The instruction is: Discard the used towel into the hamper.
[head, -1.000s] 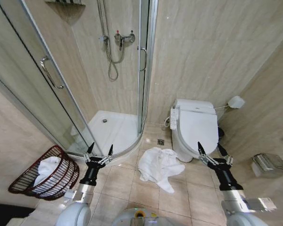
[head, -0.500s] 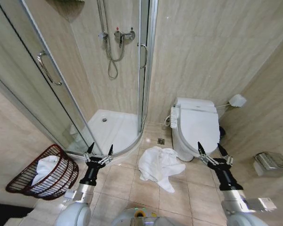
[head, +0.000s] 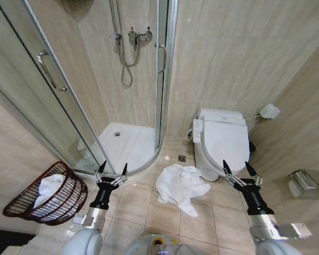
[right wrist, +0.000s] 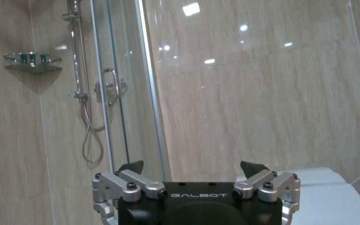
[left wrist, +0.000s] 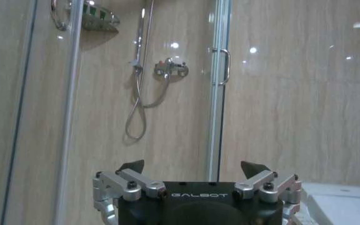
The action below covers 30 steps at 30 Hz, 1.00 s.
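Left jaws (head: 112,168): spread wide and empty, held up in front of the robot, fingertips pointing toward the shower.
Right jaws (head: 235,168): likewise spread and empty, raised near the front of the toilet (head: 221,139).
Towel (head: 179,186): a crumpled white heap on the floor tiles, between the two sets of jaws and a little below them in the head view, nearer the right jaws; nothing touches it.
Hamper (head: 21,203): upright on the floor well to the left of the left jaws, mouth up, with white cloth already inside.
Step in hand: judged to be the approach; no grasp has begun.
How to do it well: bring one set of jaws down over the thickest fold of the towel, not the thin tail trailing toward the robot, so the whole cloth lifts together.
Which arm: the hamper lies on the left side, so the left arm probably has the shorter carry.
Watch for: a hanging tail dragging on the tiles or catching the hamper rim; lift high before crossing.
Release: over the hamper mouth, not its slanted side.
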{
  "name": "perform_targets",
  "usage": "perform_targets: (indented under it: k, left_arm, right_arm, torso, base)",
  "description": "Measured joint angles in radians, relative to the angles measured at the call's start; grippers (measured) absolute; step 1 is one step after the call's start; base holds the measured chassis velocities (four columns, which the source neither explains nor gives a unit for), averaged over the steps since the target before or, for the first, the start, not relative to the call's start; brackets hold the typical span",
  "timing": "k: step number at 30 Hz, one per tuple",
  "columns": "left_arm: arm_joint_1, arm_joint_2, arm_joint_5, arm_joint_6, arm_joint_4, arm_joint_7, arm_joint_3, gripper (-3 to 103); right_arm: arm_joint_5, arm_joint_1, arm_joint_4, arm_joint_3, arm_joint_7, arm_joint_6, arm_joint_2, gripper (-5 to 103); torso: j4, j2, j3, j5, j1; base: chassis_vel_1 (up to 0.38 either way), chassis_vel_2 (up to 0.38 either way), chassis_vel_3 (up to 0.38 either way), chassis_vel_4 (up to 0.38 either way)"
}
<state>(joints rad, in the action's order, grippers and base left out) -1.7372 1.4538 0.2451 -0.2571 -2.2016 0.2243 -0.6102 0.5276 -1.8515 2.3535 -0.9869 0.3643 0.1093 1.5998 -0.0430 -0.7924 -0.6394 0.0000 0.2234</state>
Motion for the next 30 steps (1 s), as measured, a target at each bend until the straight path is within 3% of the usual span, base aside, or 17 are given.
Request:
perform_targets:
  k: [30]
  left_arm:
    - [0.0, 0.0, 0.0, 0.0, 0.0, 0.0, 0.0, 100]
  right_arm:
    - [0.0, 0.0, 0.0, 0.0, 0.0, 0.0, 0.0, 100]
  torso:
    - [0.0, 0.132, 0.073, 0.0, -0.059]
  base:
    - [0.0, 0.0, 0.0, 0.0]
